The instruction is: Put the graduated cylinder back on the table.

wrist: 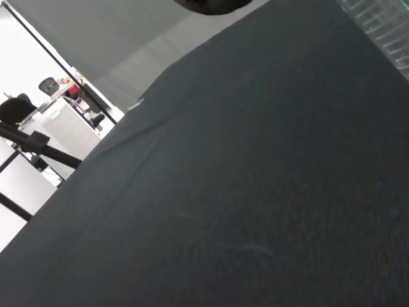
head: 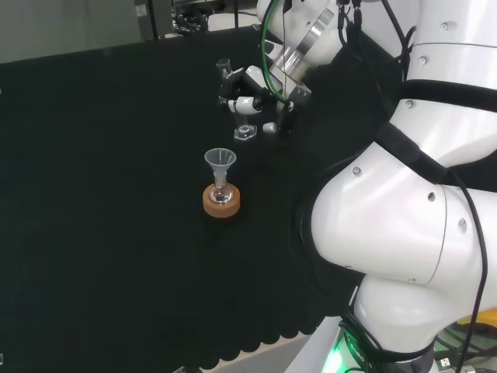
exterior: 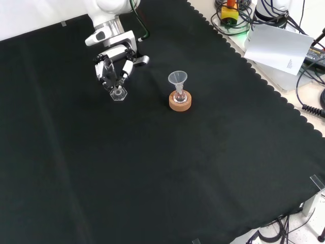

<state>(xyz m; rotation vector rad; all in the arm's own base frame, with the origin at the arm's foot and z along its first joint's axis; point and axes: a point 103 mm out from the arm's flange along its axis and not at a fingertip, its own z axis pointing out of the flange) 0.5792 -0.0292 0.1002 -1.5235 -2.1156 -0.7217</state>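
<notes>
Graduated cylinder (head: 244, 124): you had a small piece of clear ware, upright, with a flat many-sided foot and a narrow tube rising into the hand (head: 250, 92). In the head view the foot sat at or just above the black cloth (head: 116, 194), directly beneath the fingers; I could not tell whether it touched. In the front view the same foot (exterior: 118, 93) showed below the fingertips, its angular outline plain against the cloth. The tube looked empty as far as it could be seen, and in the wrist view faint graduation lines showed on a clear wall (wrist: 383, 25) at the picture's edge.

Your hand was closed round the cylinder's tube, fingers curled on either side with the thumb opposite, palm turned down toward the bench.

Near the hand, on the side away from the arm's wrist in the head view, stood a cork ring (head: 221, 201) carrying a small clear flask with a clear funnel (head: 220, 159) in its neck. In the front view this group (exterior: 180, 100) stood to the right of the hand, apart from the cylinder.

The cloth was matte black with a scalloped edge (exterior: 264, 84). Beyond that edge lay a white sheet of paper (exterior: 277, 46) with a line of print too small to read, among cables. The wrist view showed a pale wall and office furniture behind the bench.
</notes>
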